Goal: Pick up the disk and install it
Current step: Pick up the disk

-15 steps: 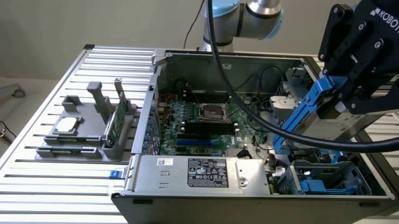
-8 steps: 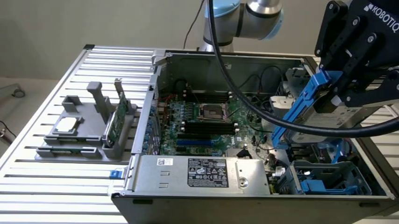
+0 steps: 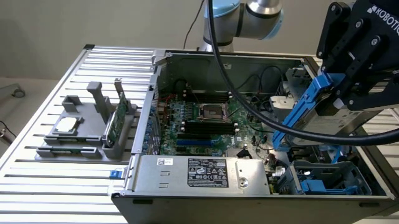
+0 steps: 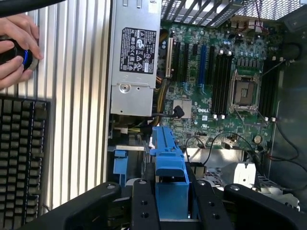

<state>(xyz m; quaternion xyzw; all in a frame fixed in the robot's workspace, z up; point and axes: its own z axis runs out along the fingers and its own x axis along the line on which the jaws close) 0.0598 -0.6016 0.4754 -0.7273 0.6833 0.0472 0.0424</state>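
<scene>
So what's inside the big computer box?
A green circuit board, a silver power box and a blue cage. The hand holds the disk over it, covering part of the inside.

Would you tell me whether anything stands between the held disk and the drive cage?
Nothing solid shows between the disk, held in the fingers, and the open drive cage below it. A thick black cable crosses the disk in the exterior view; whether it hangs in the path is unclear.

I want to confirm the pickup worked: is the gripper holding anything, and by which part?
Yes. The gripper holds the disk, with its fingers clamped on opposite sides of the blue carrier near one end.
</scene>
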